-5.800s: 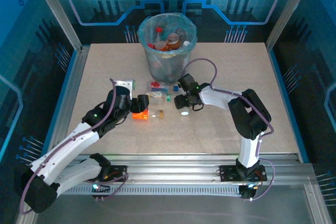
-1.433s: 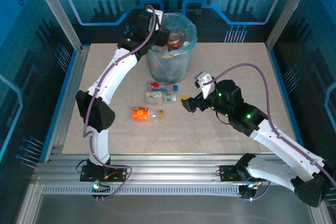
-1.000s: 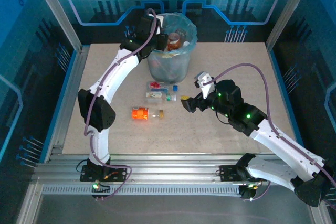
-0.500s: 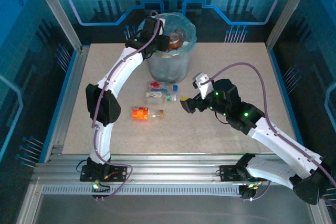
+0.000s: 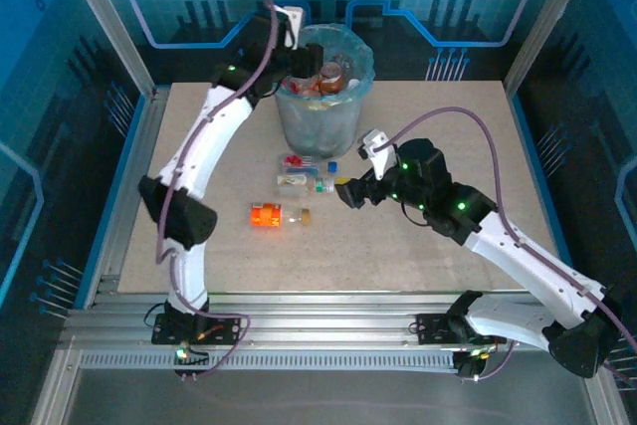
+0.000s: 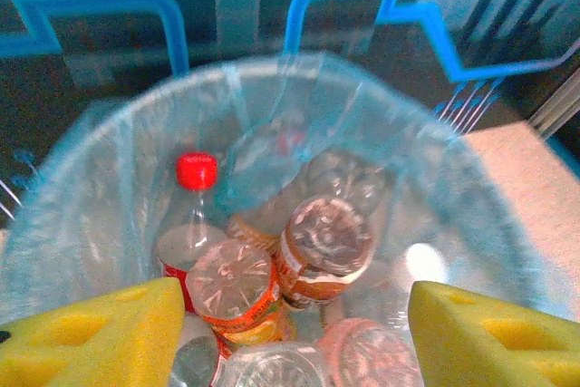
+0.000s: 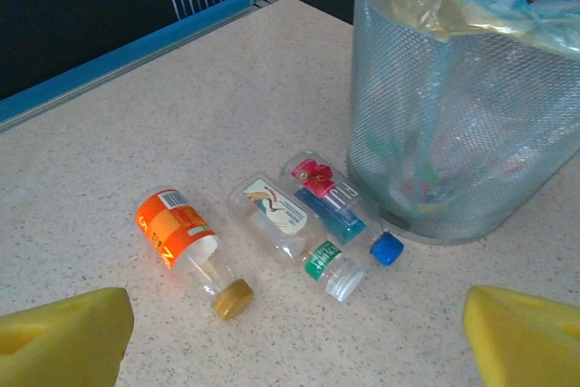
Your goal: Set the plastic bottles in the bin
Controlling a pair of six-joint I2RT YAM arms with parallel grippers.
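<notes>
The bin stands at the back middle of the table, lined with a light-blue bag and holding several plastic bottles. My left gripper hangs over its rim, open, with nothing between its yellow pads. Three bottles lie on the table in front of the bin: one with an orange label, a clear one with a white cap, and one with a blue cap. My right gripper hovers just right of them, open and empty.
The bin's mesh wall rises close behind the blue-capped bottle. A metal frame and blue panels enclose the table. Bare tabletop lies to the right of the bin and in front of the bottles.
My left gripper has opened above the bin after rising and swinging over from beside the bottles. My right gripper has risen, staying beside the bottles on the table.
</notes>
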